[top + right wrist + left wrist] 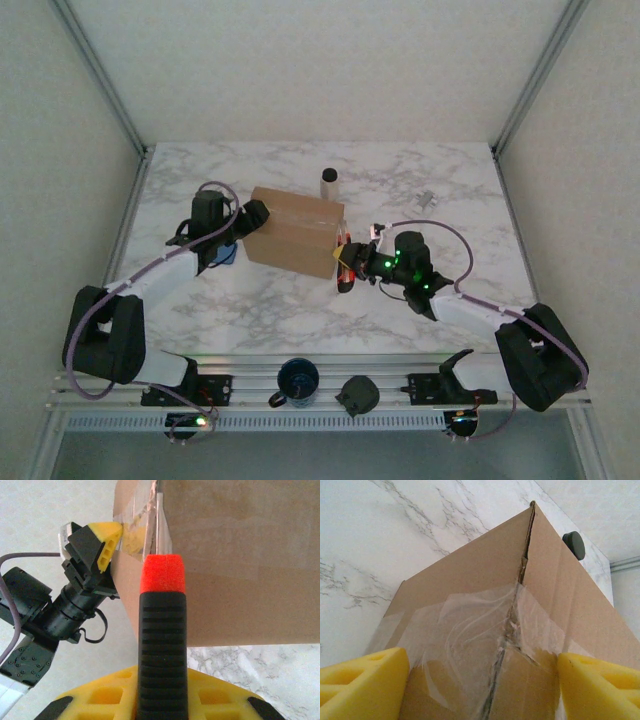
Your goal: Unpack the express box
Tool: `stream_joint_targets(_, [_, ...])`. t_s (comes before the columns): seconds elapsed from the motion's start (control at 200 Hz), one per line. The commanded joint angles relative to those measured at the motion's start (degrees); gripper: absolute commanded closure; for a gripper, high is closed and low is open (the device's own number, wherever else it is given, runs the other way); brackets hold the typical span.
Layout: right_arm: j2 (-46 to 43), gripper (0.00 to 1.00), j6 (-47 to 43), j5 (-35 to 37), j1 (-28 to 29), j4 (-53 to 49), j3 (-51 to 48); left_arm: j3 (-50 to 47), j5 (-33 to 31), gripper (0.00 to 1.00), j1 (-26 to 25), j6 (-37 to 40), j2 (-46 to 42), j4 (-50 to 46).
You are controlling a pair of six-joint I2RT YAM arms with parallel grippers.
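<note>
The box [295, 232] sits mid-table on the marble top [280, 312]. Its long axis runs left to right with a slight skew, and clear tape [470, 630] lies over the end seam. My right gripper [352, 266] is clamped on the knife [162, 645], which runs front to back along the box's right end, just beside it, so the cardboard lies at the side of the tool. I can't make out the blade itself. The left gripper [482, 656] has its jaws spread wide at the opposite, taped end. Both yellow fingertips touch the cardboard, clamping rather than bracing, I judge. The right arm is the one placed to cut. A bottle [329, 182] stands just behind the box, and a cup [298, 380] sits by the near rail. Plain white walls close in on three sides.
</note>
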Motion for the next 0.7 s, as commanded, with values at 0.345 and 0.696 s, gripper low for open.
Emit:
stream_joint_targets(0.345, [-5.8, 1.0, -3.4, -10.9, 3.8, -8.6, -2.2, -4.2, -6.3, 0.25, -0.2, -4.1, 4.5, -13.1])
stream_joint_targets(0.696, [-5.9, 1.0, -1.9, -11.7, 3.8, -5.8, -4.0, -4.1, -6.3, 0.25, -0.2, -4.1, 4.5, -13.2])
